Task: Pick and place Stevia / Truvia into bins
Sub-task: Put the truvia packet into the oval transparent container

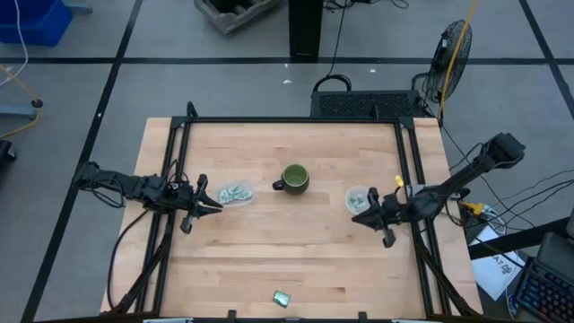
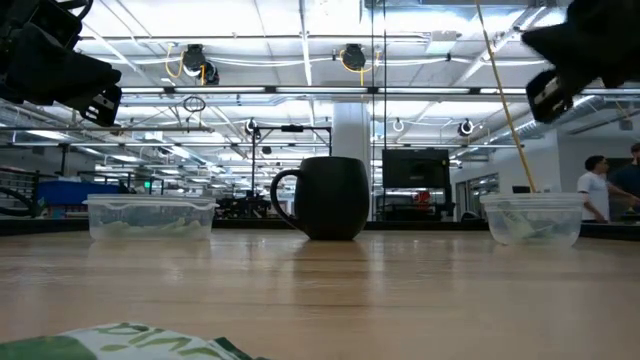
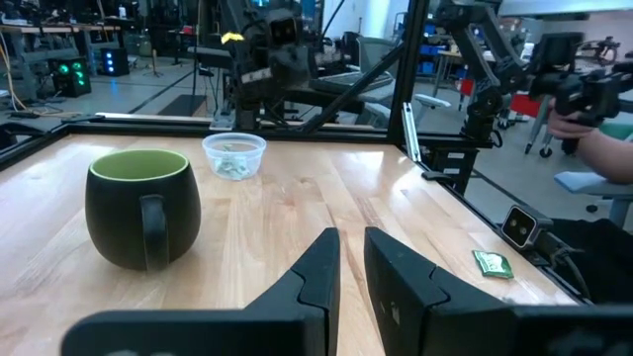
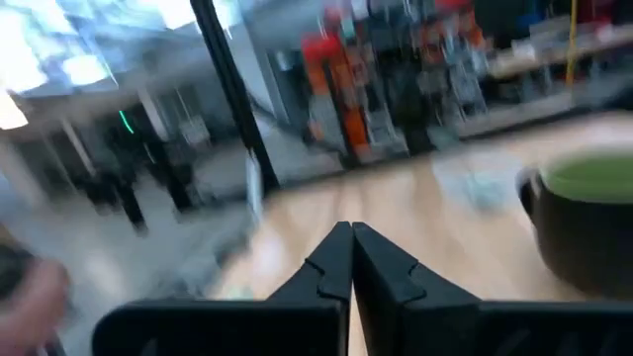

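Observation:
One pale green and white Stevia packet (image 1: 282, 298) lies flat near the table's near edge, also in the low view's foreground (image 2: 130, 342) and in the left wrist view (image 3: 492, 263). Two clear bins hold packets: the left bin (image 1: 235, 193) (image 2: 150, 216) and the right bin (image 1: 360, 197) (image 2: 533, 218) (image 3: 234, 155). My left gripper (image 1: 213, 205) (image 3: 351, 247) hovers just left of the left bin, its fingers a narrow gap apart and empty. My right gripper (image 1: 357, 218) (image 4: 351, 235) hangs just near of the right bin, shut and empty.
A dark green mug (image 1: 294, 178) (image 2: 330, 198) (image 3: 138, 203) stands upright between the two bins. A black frame (image 1: 296, 120) runs along the table's far, left and right sides. A person's hand (image 3: 593, 148) shows beyond the table's edge.

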Robot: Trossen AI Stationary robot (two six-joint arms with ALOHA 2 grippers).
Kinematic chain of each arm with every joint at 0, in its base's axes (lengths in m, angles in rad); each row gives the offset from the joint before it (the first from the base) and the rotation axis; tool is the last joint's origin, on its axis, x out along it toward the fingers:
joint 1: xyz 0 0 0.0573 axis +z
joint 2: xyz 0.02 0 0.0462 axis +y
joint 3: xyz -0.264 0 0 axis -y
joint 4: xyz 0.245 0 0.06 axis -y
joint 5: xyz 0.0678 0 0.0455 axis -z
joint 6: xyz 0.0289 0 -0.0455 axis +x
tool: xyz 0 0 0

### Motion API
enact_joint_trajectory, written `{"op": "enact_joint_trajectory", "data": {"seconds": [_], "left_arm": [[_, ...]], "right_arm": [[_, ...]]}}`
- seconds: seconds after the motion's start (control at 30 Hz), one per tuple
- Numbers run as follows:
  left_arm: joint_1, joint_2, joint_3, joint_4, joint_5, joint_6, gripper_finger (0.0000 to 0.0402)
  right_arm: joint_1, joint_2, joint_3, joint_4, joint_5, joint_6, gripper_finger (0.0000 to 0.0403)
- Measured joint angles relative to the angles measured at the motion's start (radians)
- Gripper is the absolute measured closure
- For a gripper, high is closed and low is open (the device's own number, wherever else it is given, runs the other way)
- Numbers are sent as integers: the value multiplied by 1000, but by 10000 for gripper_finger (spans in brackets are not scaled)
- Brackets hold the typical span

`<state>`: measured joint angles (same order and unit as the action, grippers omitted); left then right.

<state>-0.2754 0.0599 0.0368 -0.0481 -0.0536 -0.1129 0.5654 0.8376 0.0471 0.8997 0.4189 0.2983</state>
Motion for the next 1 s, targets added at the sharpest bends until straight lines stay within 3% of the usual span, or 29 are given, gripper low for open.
{"op": "enact_joint_trajectory", "data": {"seconds": [0.17,0.37,0.6,0.8,1.0], "left_arm": [[0,0,0,1,0,0,344],[0,0,0,2,0,0,344],[0,0,0,2,0,0,344],[0,0,0,1,0,0,344],[0,0,-1,11,-21,32,344]], "right_arm": [[0,-54,-27,-12,-6,-27,402],[-1,-111,-29,-22,-127,-103,402],[-56,-223,-30,-108,-44,-208,403],[-150,-316,-30,-258,-225,-164,403],[-206,-429,-31,-367,-241,-184,403]]}}
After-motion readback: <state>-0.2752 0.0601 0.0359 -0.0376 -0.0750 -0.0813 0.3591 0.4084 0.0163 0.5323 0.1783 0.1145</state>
